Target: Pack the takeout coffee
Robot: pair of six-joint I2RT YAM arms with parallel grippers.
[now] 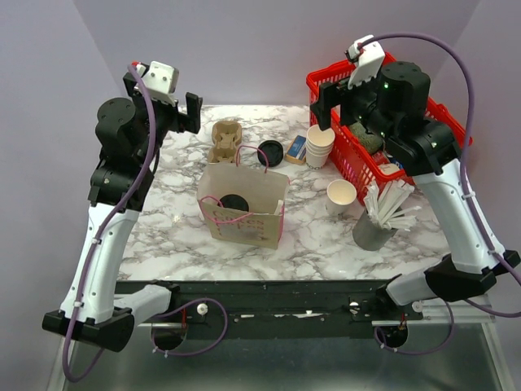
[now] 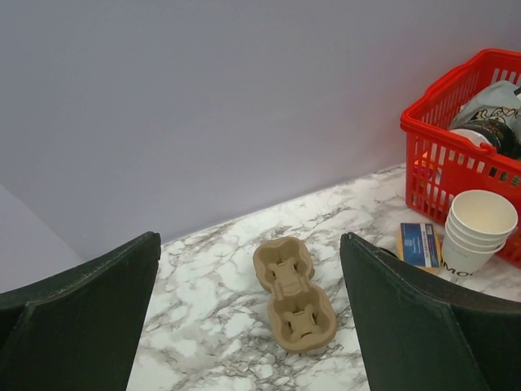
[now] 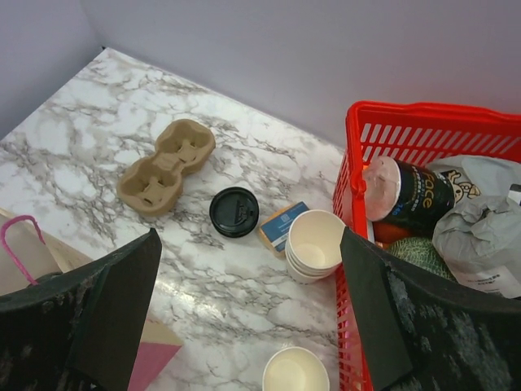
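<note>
A tan paper bag with pink handles stands open in the middle of the table. A round black lid shows inside it, which looks like the takeout coffee; the cup body is hidden by the bag wall. My left gripper is open and empty, held high over the back left. In the left wrist view it looks down on a cardboard cup carrier. My right gripper is open and empty, high by the red basket. In the right wrist view it hangs above the marble.
A loose black lid lies behind the bag next to the carrier. A stack of white cups and a single lidless cup stand right of the bag. A red basket and a grey straw holder are at the right.
</note>
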